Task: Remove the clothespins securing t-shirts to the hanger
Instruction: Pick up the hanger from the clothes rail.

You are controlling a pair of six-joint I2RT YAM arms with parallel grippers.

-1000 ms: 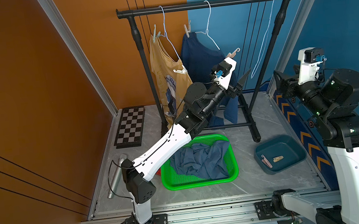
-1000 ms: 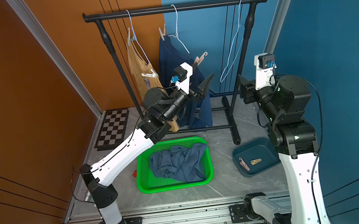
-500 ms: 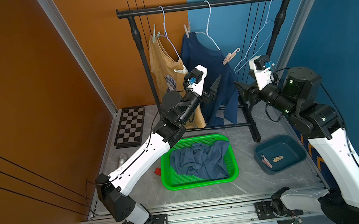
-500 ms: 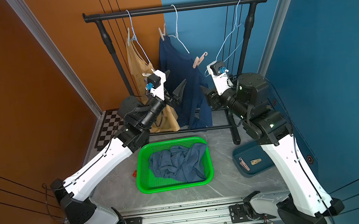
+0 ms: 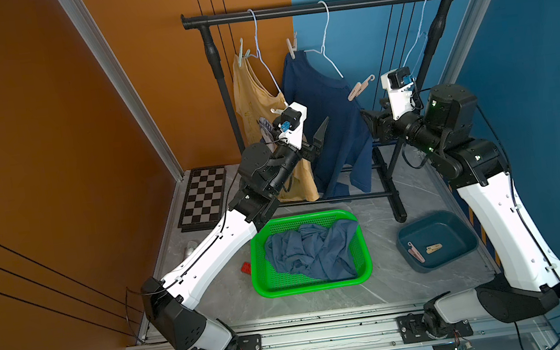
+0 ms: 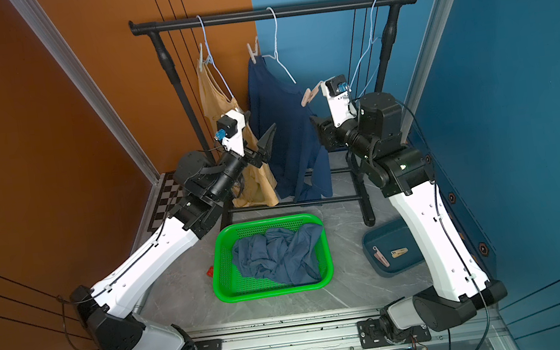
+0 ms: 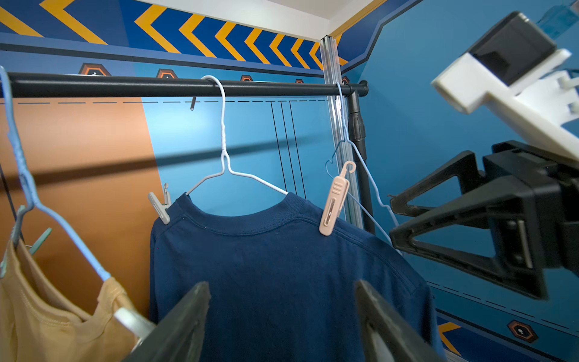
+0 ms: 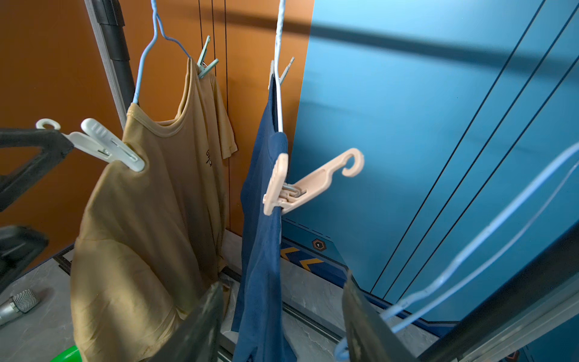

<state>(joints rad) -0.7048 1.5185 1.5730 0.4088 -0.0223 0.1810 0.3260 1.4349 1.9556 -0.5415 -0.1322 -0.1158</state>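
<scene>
Two pastel plastic clothespins [image 5: 433, 248] are binned below the black metal rail [image 5: 323, 7], four still pegged there; left gripper [image 7: 280, 283] and right gripper [image 8: 283, 280] are spread, empty.

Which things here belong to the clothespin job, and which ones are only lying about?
Job: pink clothespin, pale clothespin, white clothespin, green clothespin, navy t-shirt, yellow t-shirt, blue tray, green basket.
Lying about: chessboard, red block, microphone.

L arm [image 5: 217, 251], R arm [image 5: 495, 222]: wht shells, blk joints, thin blk cables.
</scene>
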